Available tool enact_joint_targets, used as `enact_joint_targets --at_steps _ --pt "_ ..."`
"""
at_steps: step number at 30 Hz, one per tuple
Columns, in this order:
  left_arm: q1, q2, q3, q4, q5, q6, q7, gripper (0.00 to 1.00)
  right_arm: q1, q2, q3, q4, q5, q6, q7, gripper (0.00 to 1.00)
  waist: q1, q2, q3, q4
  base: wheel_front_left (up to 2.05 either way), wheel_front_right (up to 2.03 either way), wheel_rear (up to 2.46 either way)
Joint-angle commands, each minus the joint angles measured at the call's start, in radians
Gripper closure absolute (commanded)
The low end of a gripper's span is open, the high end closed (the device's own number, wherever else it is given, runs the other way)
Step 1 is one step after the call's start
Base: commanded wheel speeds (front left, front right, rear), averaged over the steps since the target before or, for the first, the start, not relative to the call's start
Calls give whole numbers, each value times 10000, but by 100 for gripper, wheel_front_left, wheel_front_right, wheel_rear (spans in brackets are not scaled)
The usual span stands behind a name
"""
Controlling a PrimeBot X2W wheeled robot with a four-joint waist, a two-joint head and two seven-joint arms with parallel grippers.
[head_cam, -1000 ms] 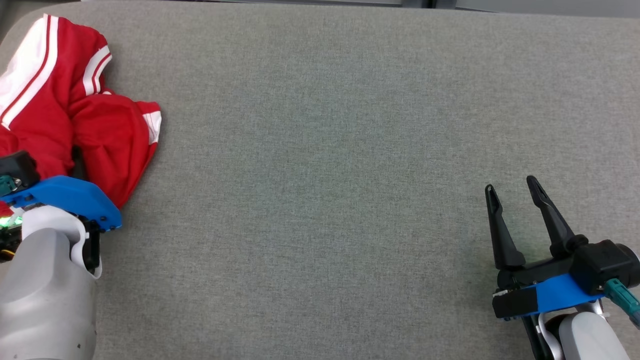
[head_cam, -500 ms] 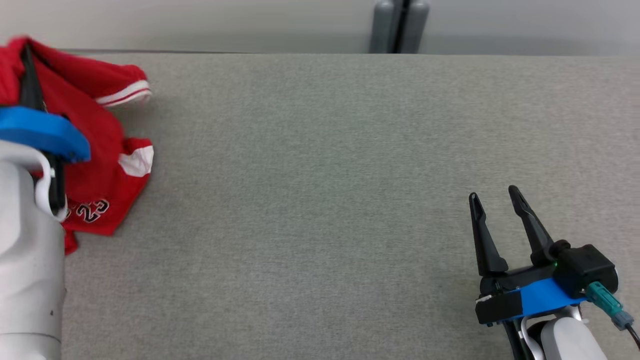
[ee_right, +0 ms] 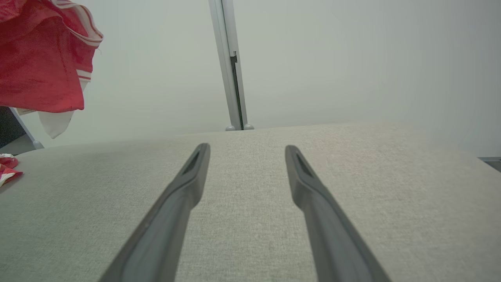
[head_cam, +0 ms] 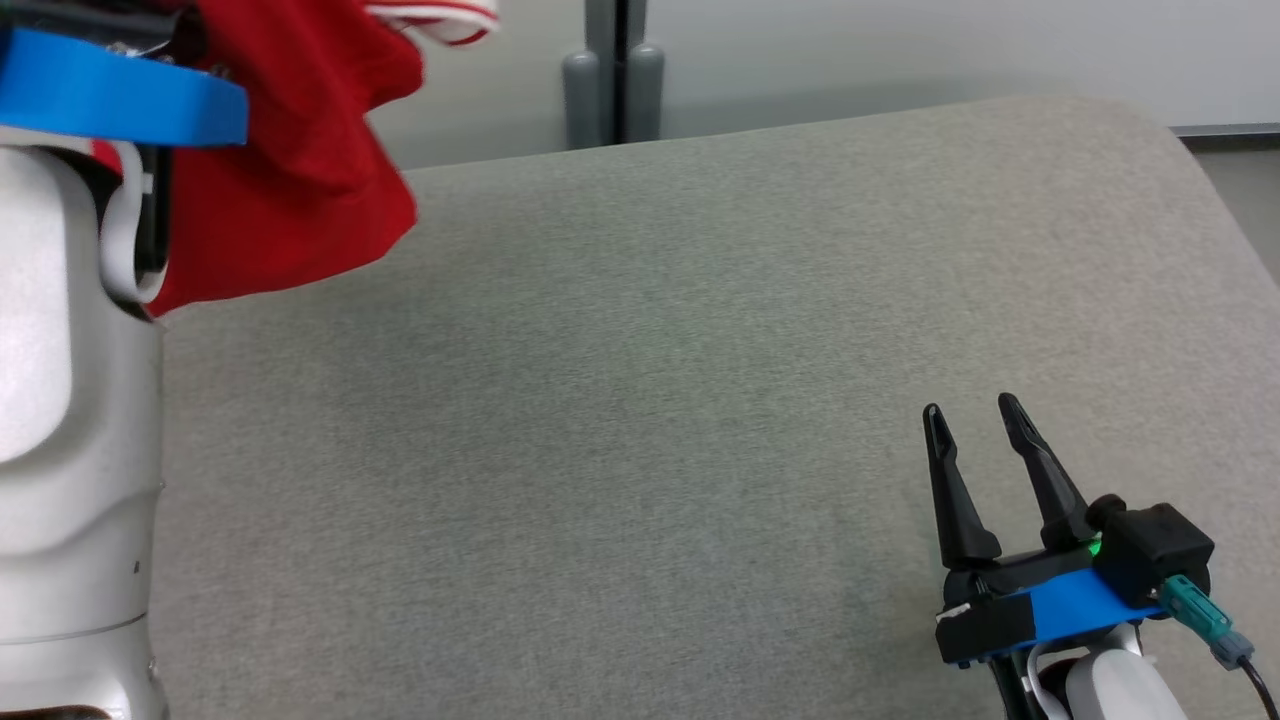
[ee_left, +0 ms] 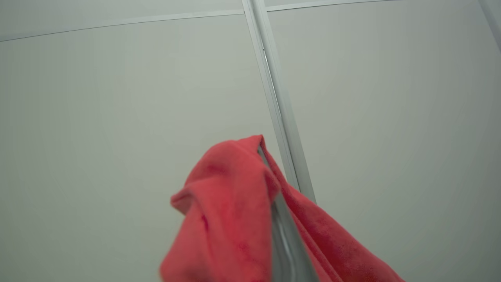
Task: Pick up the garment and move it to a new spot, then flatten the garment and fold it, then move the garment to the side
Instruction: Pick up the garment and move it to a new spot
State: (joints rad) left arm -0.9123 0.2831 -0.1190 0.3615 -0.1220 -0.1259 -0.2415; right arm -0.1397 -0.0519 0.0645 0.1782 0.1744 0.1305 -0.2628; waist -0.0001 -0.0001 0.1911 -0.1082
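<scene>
One red fabric garment (head_cam: 300, 180) with white striped trim hangs in the air at the upper left of the head view, clear of the grey cloth-covered table (head_cam: 650, 350) beneath it. Two hands are in view. The left hand (ee_left: 266, 168) is raised high with the garment bunched over it. The left wrist view shows one of its dark fingers (ee_left: 285, 243) with red cloth pressed against both sides, so it is clamped on the garment. The right hand (head_cam: 970, 405) is held well above the near right part of the table, well apart from the garment. Its two fingers are spread with nothing between them. In the right wrist view one small red-and-white bit of cloth (ee_right: 8, 170) lies at the table's far left edge; I cannot tell whether it belongs to the same garment. One grey upright post (head_cam: 612, 70) stands against the pale wall behind the table.
</scene>
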Motion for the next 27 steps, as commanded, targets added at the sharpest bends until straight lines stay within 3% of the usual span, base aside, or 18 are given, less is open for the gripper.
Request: enact_joint_targets --at_steps 1,6,11,27 --pt "-206 -106 -176 -263 -15 -54 97 100 18 14 21 9 170 4 -33 0 1 1 -226 -428 0 0 0" --pt "-443 -404 -931 -920 -89 -60 366 100 -140 14 77 -6 434 5 -31 0 1 1 -70 -1204 0 0 0" --pt "28 -691 -1874 -717 -196 -42 297 100 -284 17 148 20 674 5 -31 0 1 1 147 -1666 0 0 0" --pt "4102 -1667 -4288 1635 -891 -43 -229 100 1 13 30 193 462 5 -31 0 1 1 -113 -1345 0 0 0"
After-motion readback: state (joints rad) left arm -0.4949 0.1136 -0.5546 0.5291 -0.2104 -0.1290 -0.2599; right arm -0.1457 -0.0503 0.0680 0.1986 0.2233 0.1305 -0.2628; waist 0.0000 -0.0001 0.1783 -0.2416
